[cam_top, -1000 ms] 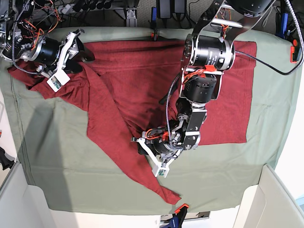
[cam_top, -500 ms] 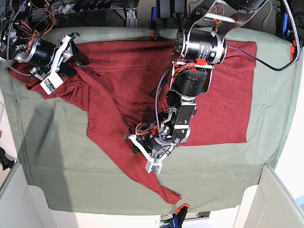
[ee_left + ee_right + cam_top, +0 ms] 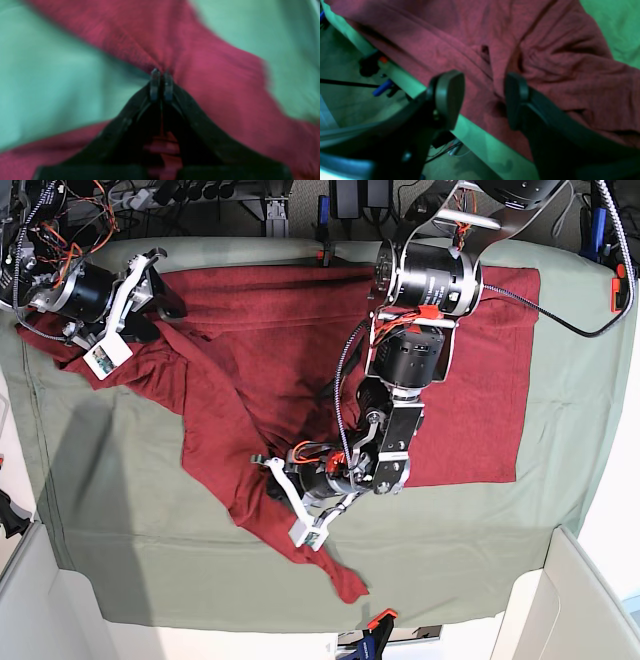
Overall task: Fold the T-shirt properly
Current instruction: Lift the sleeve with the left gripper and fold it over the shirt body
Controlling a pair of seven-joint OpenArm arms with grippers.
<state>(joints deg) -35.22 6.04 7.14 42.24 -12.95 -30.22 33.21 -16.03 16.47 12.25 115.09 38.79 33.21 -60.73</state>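
The T-shirt (image 3: 260, 370) lay spread over the pale green table cloth (image 3: 110, 480), its body reaching along the table's far edge and out toward the right side, with a long sleeve running diagonally down to the near edge, where its cuff ended close to an orange clamp (image 3: 380, 618). Rumpled folds gathered at the far left corner.

The left gripper (image 3: 283, 498) sat on the sleeve near the middle of the table's near half, its jaws pressed together on a pinch of the red knit; the wrist view showed the fabric puckering to a point at the fingertips (image 3: 155, 83). The right gripper (image 3: 150, 285) hovered over the bunched cloth at the far left corner, its pads (image 3: 450, 96) standing apart with nothing between them.

The step in hand looked like carrying the sleeve inward across the body. To do it well, the left arm would need to lift only enough to clear the table cloth, so the thin knit would not drag or catch it, then lay the sleeve flat. The right gripper could pin the shoulder meanwhile.
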